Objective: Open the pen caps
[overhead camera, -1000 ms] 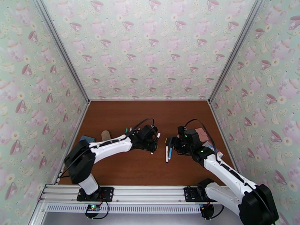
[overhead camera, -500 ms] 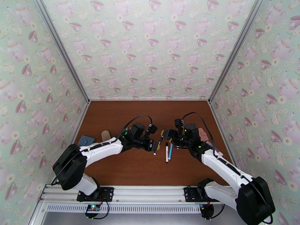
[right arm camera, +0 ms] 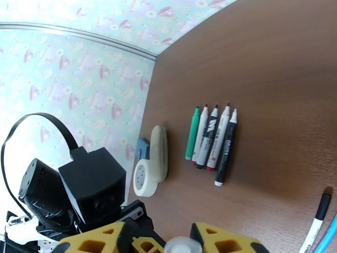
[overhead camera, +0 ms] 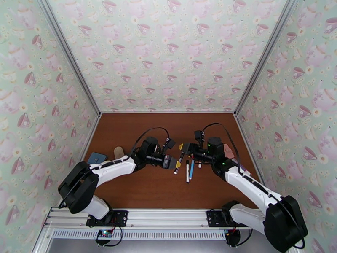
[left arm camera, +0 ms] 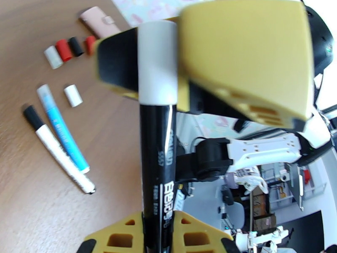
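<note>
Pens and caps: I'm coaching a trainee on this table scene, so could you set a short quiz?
1. True or false: the black pen gripped by the left tool is uncapped, with its white cap off.
2. What lies right beside the blue pen on the table? A. a green pen B. a white pen with a black cap C. a red pen
3. How many pens are in the row of pens near the tape roll?

Key: 1 false, the cap is on. 2 B. 3 five.
</note>
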Controlling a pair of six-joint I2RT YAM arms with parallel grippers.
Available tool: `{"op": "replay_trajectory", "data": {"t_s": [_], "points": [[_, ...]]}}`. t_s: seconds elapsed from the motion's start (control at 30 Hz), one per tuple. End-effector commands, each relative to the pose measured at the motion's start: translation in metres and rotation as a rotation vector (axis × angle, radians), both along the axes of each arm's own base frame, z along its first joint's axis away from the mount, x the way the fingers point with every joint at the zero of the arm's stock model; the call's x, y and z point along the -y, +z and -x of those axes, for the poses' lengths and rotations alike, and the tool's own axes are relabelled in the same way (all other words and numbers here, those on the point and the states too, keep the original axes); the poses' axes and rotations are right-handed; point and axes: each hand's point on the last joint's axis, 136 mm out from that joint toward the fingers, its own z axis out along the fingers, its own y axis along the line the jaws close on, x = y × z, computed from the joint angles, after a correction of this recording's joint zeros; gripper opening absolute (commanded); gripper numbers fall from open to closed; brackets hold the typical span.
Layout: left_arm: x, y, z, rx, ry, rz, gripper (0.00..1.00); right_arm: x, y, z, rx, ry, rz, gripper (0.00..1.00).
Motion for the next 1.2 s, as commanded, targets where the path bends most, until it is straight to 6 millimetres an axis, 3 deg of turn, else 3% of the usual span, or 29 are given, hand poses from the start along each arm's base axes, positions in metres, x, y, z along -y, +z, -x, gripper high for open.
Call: {"op": "replay_trajectory", "data": {"t_s": [0.0, 0.23, 0.5, 0.73, 0.83, 0.93, 1.03, 1.17], "points": [[0.001, 0.011, 0.007, -0.001, -0.044, 0.051, 0.13, -0.004, 0.020, -0.002, 0.053, 0.026, -0.034, 0.39], [-0.001, 0.007, 0.008, -0.012, -0.045, 0.033, 0.13, 0.003, 0.019, -0.003, 0.057, 0.004, -0.007, 0.23], [0.001, 0.007, 0.011, -0.016, -0.062, 0.032, 0.14, 0.007, 0.017, -0.001, 0.061, 0.003, 0.023, 0.17], [0.016, 0.013, 0.005, 0.007, -0.047, 0.060, 0.32, 0.004, 0.020, 0.004, 0.068, 0.033, 0.004, 0.12], [0.025, 0.016, 0.001, 0.014, -0.036, 0.078, 0.34, 0.004, 0.022, 0.005, 0.068, 0.035, 0.001, 0.12], [0.033, 0.015, -0.002, 0.021, -0.028, 0.075, 0.31, 0.005, 0.020, 0.005, 0.060, 0.026, 0.003, 0.12], [0.035, 0.011, -0.007, 0.021, -0.006, 0.065, 0.21, 0.008, 0.016, 0.004, 0.046, 0.005, 0.016, 0.11], [0.028, -0.001, -0.011, 0.047, 0.041, 0.002, 0.09, 0.036, -0.005, -0.007, -0.034, -0.155, 0.129, 0.06]]}}
